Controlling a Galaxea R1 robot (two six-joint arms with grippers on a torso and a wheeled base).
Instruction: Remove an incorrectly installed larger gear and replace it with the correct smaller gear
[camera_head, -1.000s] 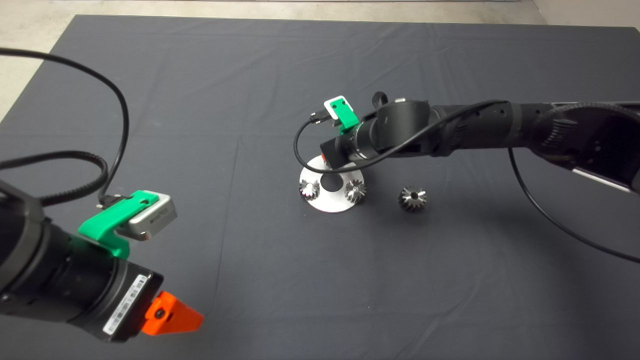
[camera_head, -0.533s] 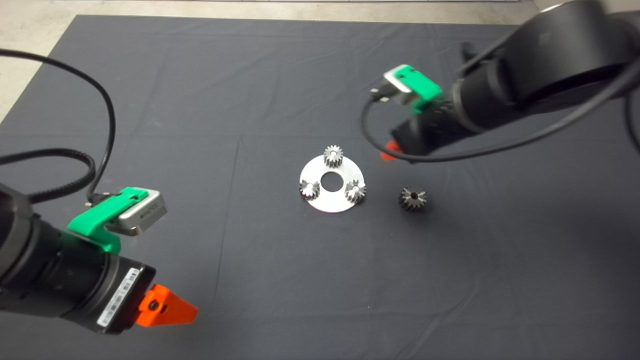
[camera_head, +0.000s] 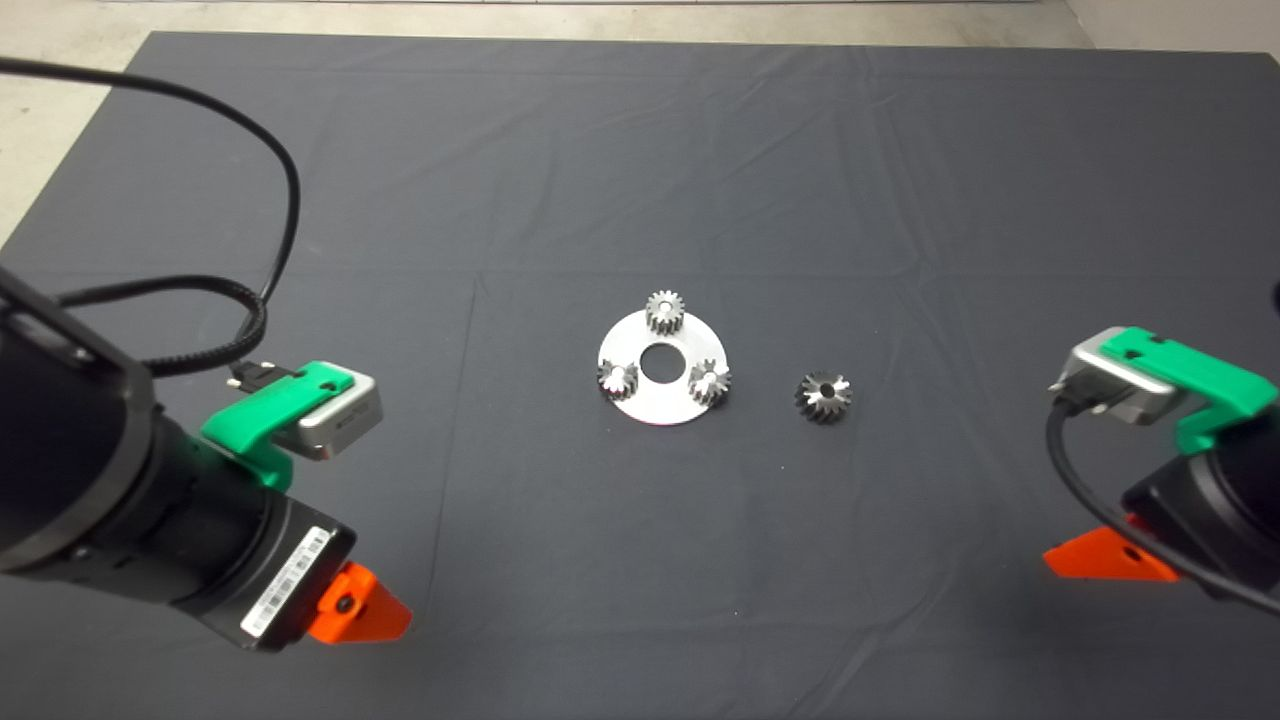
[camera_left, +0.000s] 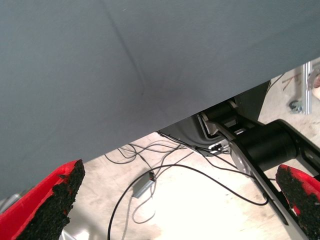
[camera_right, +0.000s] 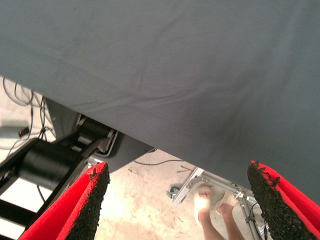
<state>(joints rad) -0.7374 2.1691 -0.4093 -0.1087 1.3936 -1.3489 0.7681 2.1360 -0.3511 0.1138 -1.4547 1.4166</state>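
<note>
The larger gear (camera_head: 824, 397), with shiny slanted teeth and a dark centre hole, lies on the mat just right of the round silver plate (camera_head: 660, 405). The smaller gear (camera_head: 664, 312), silver with straight teeth, sits on the plate's far edge. My left gripper (camera_head: 358, 614) waits at the lower left, open and empty; the left wrist view (camera_left: 182, 172) shows its fingers wide apart over the mat's edge. My right gripper (camera_head: 1105, 557) waits at the lower right, open and empty, as the right wrist view (camera_right: 178, 170) also shows.
Two shinier small gears with centre pins sit on the plate, one left (camera_head: 618, 379) and one right (camera_head: 709, 383) of its centre hole. Cables (camera_left: 150, 175) lie on the floor beyond the mat. A person's feet (camera_right: 212, 202) show on the floor.
My right arm has pulled back from over the plate to the lower right edge, leaving the smaller gear on the plate's far edge. My left arm shifted slightly. The larger gear has not moved.
</note>
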